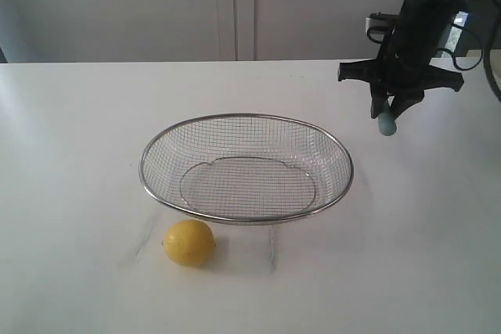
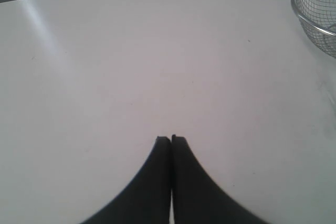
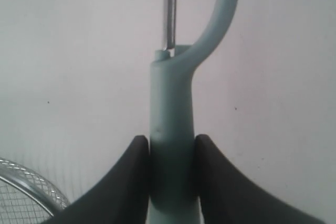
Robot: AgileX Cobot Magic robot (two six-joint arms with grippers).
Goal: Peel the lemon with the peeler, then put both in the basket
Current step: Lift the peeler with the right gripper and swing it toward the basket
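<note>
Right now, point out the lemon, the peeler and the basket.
lemon (image 1: 189, 242), exterior view, middle of the fruit.
peeler (image 3: 172, 108), right wrist view, on its handle.
basket (image 1: 168, 158), exterior view, left mesh wall.

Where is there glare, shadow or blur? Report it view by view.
Exterior view: soft even light, only faint shadows under the lemon and basket; the right gripper is dark against the bright wall. Left wrist view: a pale glare streak crosses the table; the shut left gripper is featureless black. Right wrist view: the peeler is close and slightly soft.
</note>
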